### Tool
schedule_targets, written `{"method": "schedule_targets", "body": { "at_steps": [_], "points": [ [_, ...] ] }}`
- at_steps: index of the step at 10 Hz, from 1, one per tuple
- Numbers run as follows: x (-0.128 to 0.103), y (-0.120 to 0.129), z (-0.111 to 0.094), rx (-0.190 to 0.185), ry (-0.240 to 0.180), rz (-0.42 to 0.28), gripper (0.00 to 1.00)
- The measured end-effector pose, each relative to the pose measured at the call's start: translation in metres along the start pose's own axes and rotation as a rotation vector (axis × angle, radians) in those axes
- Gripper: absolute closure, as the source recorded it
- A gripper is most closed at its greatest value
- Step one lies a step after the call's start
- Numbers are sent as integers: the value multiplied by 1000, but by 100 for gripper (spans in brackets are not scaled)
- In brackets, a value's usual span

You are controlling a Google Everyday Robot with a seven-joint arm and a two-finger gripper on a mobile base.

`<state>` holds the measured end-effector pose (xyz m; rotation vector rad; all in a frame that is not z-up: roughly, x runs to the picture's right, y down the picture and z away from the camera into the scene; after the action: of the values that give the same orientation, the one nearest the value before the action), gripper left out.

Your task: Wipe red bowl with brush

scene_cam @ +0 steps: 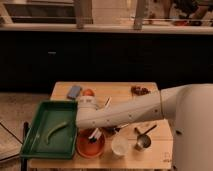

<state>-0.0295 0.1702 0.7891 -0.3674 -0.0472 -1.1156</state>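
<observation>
The red bowl [89,147] sits at the table's front, right of the green tray. My gripper [93,131] hangs at the end of the white arm that reaches in from the right, directly over the bowl. It is shut on the brush [94,135], whose whitish handle and darker head point down into the bowl. The bowl's back part is hidden by the arm.
A green tray [35,142] with a green item [57,129] lies at the left. A white cup [120,145] and a metal cup with dark handle [143,141] stand right of the bowl. An orange ball [88,92], a blue item [74,91] and dark bits [140,90] lie at the back.
</observation>
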Motion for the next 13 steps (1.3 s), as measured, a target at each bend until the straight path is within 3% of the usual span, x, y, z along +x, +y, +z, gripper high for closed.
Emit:
{"method": "schedule_targets", "body": {
  "at_steps": [3,5,8,11,13],
  "points": [
    [-10,-13,-10,49,-24,-18,99],
    [-22,-16,-23,98,-65,-37,99],
    [-35,-9,-35,133,-134,-44,99],
    [-43,17,-36,106,-196,-48,99],
    [-35,35,-28,59,-200,-45,99]
  ]
}}
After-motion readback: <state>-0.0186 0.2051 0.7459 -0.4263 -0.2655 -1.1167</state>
